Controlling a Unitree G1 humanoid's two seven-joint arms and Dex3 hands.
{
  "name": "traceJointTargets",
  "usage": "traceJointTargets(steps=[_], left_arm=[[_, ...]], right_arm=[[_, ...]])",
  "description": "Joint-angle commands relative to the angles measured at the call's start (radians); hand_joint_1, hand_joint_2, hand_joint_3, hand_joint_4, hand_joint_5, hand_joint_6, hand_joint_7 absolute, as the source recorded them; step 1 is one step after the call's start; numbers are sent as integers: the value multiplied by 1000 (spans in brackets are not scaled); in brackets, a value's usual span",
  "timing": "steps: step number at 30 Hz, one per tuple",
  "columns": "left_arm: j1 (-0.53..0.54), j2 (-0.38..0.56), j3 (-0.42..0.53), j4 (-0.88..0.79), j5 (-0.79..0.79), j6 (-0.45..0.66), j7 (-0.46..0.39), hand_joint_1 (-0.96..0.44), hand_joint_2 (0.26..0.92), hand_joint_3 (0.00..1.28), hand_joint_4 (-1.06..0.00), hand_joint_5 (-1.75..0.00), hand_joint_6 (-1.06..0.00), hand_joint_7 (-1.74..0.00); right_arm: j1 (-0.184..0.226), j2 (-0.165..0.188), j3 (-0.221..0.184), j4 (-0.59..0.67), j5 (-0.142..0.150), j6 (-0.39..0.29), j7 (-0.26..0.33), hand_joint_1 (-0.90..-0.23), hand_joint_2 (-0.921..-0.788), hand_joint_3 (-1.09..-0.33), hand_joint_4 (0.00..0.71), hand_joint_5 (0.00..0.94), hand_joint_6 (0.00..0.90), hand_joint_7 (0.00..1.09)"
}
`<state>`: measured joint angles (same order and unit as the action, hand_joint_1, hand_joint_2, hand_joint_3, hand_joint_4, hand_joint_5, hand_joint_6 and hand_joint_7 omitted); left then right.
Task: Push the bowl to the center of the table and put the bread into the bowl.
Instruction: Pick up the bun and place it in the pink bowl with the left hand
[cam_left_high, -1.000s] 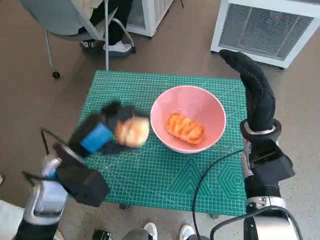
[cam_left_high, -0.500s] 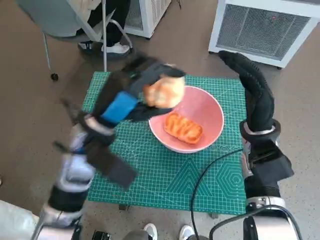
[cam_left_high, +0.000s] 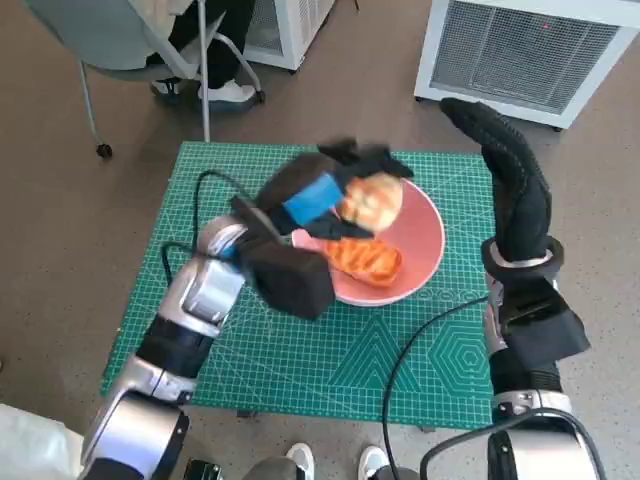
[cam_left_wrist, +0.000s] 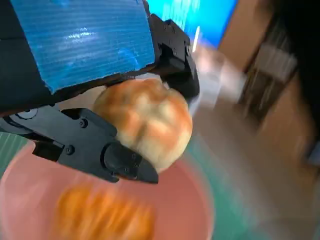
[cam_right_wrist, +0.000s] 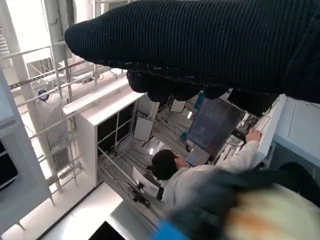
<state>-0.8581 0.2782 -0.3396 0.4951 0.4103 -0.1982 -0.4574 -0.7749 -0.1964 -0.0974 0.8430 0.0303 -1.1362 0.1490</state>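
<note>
A: Where is everything relative to the pink bowl?

B: The bowl sits on the green-matted tabletop, a glazed bread piece already inside. The left robot hand hangs over the bowl's far-left rim, gripping a round bread roll that looks to lie just above the basin. So the drop is straight down, I judge.

A: And the other?

B: The right robot hand stands beyond the bowl's right rim, fingers extended, holding nothing.

A: Anything unclear?

B: Motion blur smears the left wrist view; the roll's height above the bowl is hard to tell.
</note>
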Motion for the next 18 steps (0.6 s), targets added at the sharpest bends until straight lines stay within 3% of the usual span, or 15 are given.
traceJointTargets(steps=[1, 8, 18], left_arm=[[-42, 9, -12, 4, 2, 59, -60, -395, 920, 99, -15, -20, -21, -253], [-15, 1, -7, 15, 21, 7, 23, -490, 921, 115, 0, 0, -2, -227], [9, -13, 76, 39, -101, -91, 58, -499, 921, 145, 1, 1, -25, -228]], right_arm=[[18, -9, -4, 2, -16, 7, -9, -598, -921, -771, 329, 0, 148, 382], [20, -13, -11, 6, -28, 2, -19, -596, -921, -772, 327, 0, 141, 382], [20, -11, -15, -1, -37, 10, -32, -597, -921, -774, 328, 1, 140, 384]])
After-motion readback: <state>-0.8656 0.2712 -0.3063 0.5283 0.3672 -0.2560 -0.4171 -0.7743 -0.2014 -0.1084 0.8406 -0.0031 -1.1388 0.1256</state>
